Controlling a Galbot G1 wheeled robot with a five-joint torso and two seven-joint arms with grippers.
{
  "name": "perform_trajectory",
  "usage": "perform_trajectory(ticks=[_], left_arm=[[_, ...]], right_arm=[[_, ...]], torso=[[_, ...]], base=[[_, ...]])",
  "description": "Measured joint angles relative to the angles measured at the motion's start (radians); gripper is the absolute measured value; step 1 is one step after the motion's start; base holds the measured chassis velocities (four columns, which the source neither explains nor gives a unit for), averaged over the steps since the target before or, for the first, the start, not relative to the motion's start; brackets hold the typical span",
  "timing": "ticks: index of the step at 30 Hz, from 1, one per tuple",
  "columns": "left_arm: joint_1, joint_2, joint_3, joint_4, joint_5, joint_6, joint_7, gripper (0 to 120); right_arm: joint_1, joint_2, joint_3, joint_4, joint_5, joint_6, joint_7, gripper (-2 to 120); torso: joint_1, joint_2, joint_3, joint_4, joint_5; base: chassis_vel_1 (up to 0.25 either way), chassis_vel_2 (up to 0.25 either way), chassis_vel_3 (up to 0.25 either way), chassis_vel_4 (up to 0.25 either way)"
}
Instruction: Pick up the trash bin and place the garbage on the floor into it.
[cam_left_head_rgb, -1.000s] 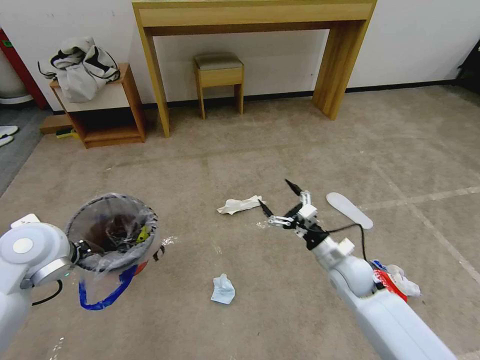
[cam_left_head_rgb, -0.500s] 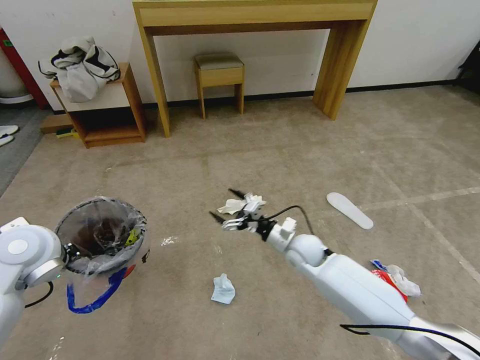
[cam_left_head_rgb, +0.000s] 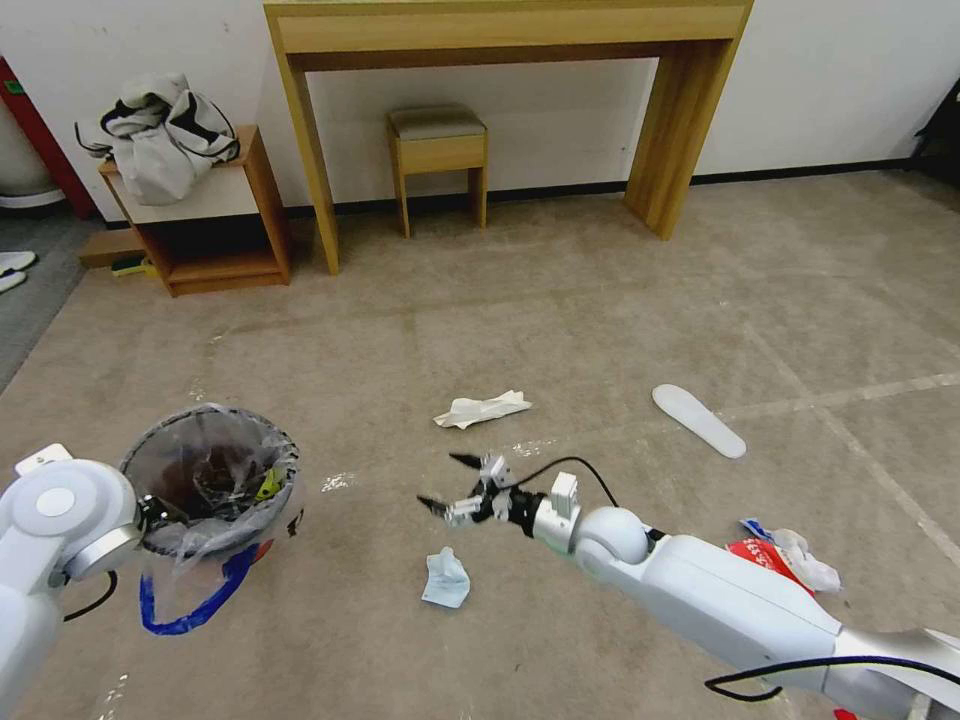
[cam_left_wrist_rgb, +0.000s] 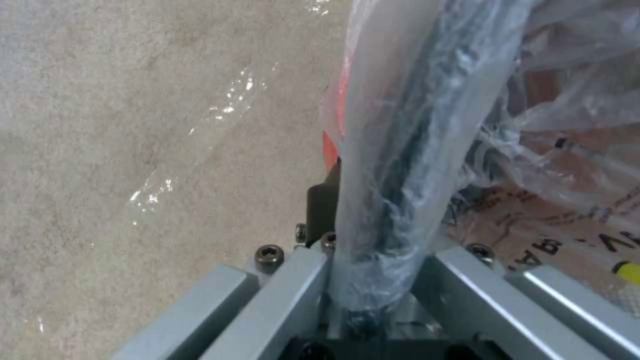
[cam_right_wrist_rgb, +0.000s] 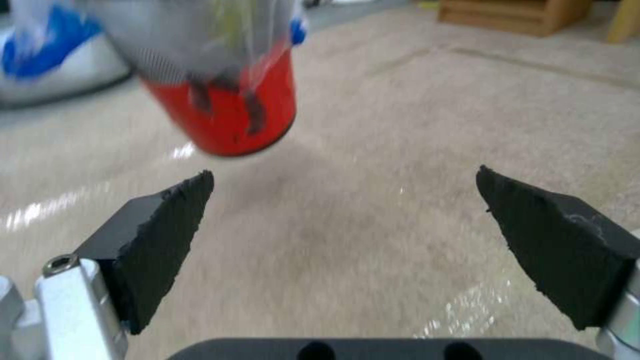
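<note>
Even, bright light is falling from overhead, throwing faint shadows. Glare is glinting off floor tape. Wide-angle distortion is bending the head view's edges; the red trash bin is blurring in the right wrist view.

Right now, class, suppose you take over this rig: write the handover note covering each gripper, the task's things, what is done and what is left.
Left gripper: shut on the trash bin rim, bin held off the floor.
Right gripper: open, empty, above the pale-blue mask.
Done: bin picked up, some litter already inside.
Left: mask, crumpled white paper, red-and-white wrappers by the right arm.
</note>
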Motion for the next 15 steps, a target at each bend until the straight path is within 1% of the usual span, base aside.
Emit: perform_trajectory(ticks=[1, 3, 4, 7, 8, 10, 15], left_arm=[[0.000, 0.000, 0.000, 0.000, 0.000, 0.000, 0.000, 0], [0.004, -0.002, 0.002, 0.000, 0.007, 0.000, 0.002, 0], [0.004, -0.002, 0.002, 0.000, 0.007, 0.000, 0.002, 0], [0.004, -0.003, 0.004, -0.002, 0.013, 0.000, 0.006, 0], [0.004, -0.003, 0.004, -0.002, 0.013, 0.000, 0.006, 0], [0.001, -0.006, 0.015, -0.002, 0.021, 0.001, 0.010, 0], [-0.006, -0.011, 0.025, 0.000, 0.026, 0.001, 0.012, 0]], right_arm=[[0.000, 0.000, 0.000, 0.000, 0.000, 0.000, 0.000, 100], [0.032, -0.021, -0.037, -0.015, -0.038, 0.005, -0.045, 100], [0.032, -0.021, -0.037, -0.015, -0.038, 0.005, -0.045, 100], [0.082, -0.043, -0.089, -0.033, -0.062, 0.021, -0.133, 100], [0.082, -0.043, -0.089, -0.033, -0.062, 0.021, -0.133, 100], [0.120, -0.042, -0.118, -0.062, -0.092, 0.037, -0.204, 100], [0.152, -0.029, -0.136, -0.091, -0.101, 0.039, -0.247, 100]], torso=[[0.000, 0.000, 0.000, 0.0000, 0.0000], [0.000, 0.000, 0.000, 0.0001, 0.0001], [0.000, 0.000, 0.000, 0.0001, 0.0001], [0.000, 0.000, 0.000, -0.0001, 0.0002], [0.000, 0.000, 0.000, -0.0001, 0.0002], [0.000, 0.000, 0.000, 0.0000, 0.0000], [0.000, 0.000, 0.000, 0.0000, 0.0000]], base=[[0.000, 0.000, 0.000, 0.000], [0.000, 0.000, 0.000, 0.000], [0.000, 0.000, 0.000, 0.000], [0.000, 0.000, 0.000, 0.000], [0.000, 0.000, 0.000, 0.000], [0.000, 0.000, 0.000, 0.000], [0.000, 0.000, 0.000, 0.000]])
